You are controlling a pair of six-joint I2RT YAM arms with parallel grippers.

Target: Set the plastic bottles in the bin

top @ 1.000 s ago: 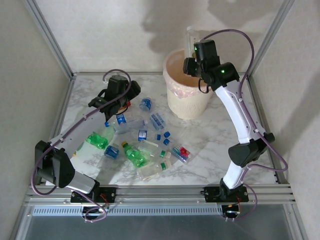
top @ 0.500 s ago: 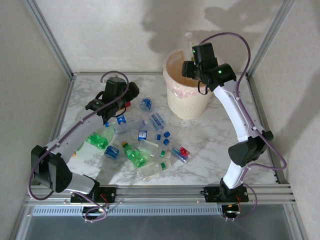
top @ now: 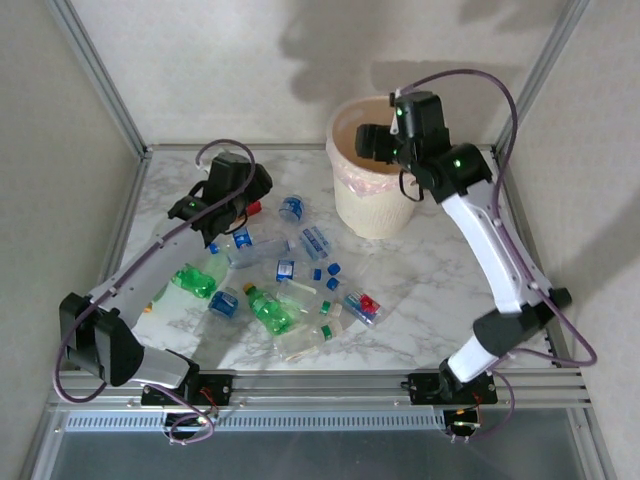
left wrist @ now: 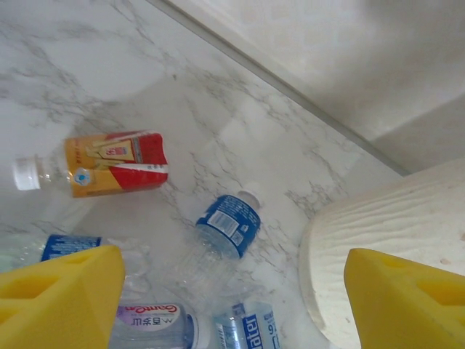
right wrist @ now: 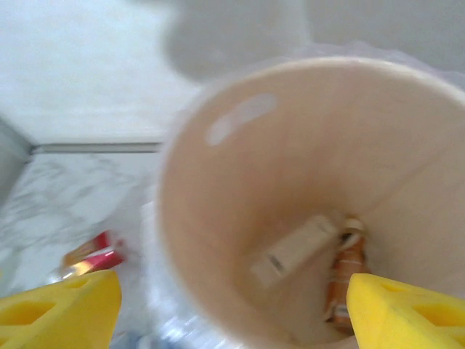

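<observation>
Right pincer (top: 372, 140) hovering over rim of cream bin (top: 375, 212) at far side of marble surface (top: 430, 285), fingers standing wide, released, nothing between them. Inside bin, orange-labelled bottle (right wrist: 347, 280) and pale bottle (right wrist: 294, 252) lying at bottom. Left pincer (top: 222, 205) hanging above far-left edge of bottle scatter, likewise released, gripping nothing. Below it, red-labelled bottle (left wrist: 116, 163) and blue-labelled bottle (left wrist: 229, 222) lying flat, latter near bin wall. Green bottles (top: 268, 310) and clear ones lying mid-surface, outside bin
</observation>
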